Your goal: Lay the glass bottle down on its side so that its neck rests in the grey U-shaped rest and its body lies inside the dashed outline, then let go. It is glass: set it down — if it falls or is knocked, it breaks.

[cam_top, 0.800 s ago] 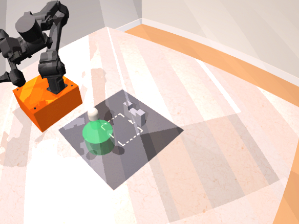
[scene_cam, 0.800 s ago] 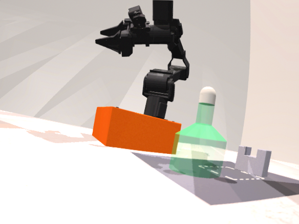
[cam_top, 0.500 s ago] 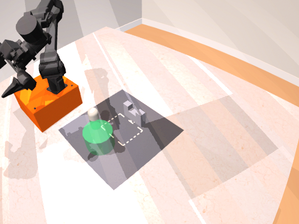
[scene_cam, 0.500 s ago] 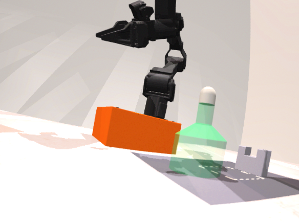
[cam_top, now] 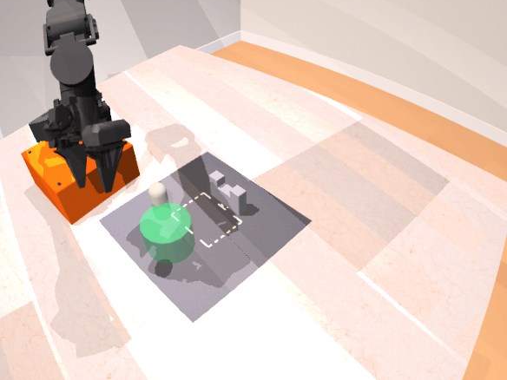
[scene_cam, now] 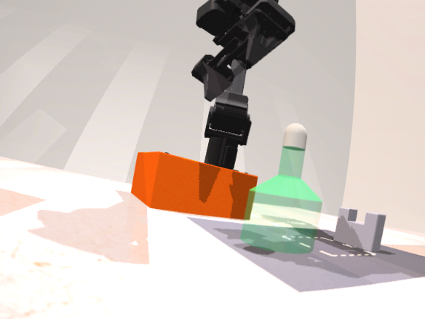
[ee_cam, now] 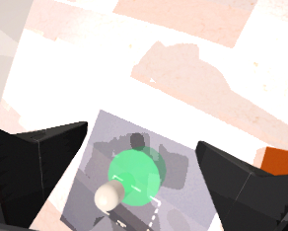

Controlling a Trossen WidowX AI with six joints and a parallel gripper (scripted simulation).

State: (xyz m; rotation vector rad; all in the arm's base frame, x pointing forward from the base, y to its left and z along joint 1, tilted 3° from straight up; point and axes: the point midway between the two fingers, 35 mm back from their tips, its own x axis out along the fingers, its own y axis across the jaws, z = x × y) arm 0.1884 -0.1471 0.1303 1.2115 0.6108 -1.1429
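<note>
One green glass bottle (cam_top: 169, 234) (scene_cam: 284, 211) (ee_cam: 134, 175) stands upright left of centre in the top view. Our end effector (cam_top: 95, 189) (scene_cam: 228, 84) (ee_cam: 143, 136), upper left, is wide open, holding nothing; we are approaching, and should next descend carefully to grasp.

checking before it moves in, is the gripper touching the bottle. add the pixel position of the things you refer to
Apart: the exterior view shows the gripper (cam_top: 95, 189) (scene_cam: 230, 81) (ee_cam: 143, 136) well above the bottle (cam_top: 168, 234) (scene_cam: 281, 215) (ee_cam: 134, 173), wall visible between.

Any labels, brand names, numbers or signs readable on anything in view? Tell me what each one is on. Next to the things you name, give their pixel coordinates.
None that I can read.
Bottle (cam_top: 170, 245) (scene_cam: 281, 222) (ee_cam: 140, 173): no lettering.
Rest (cam_top: 240, 203) (scene_cam: 375, 231): no marks.
Orange block (cam_top: 91, 197) (scene_cam: 193, 193) (ee_cam: 276, 162): no text.
Mat (cam_top: 195, 297) (scene_cam: 302, 273) (ee_cam: 106, 128): a dashed outline, no words.
</note>
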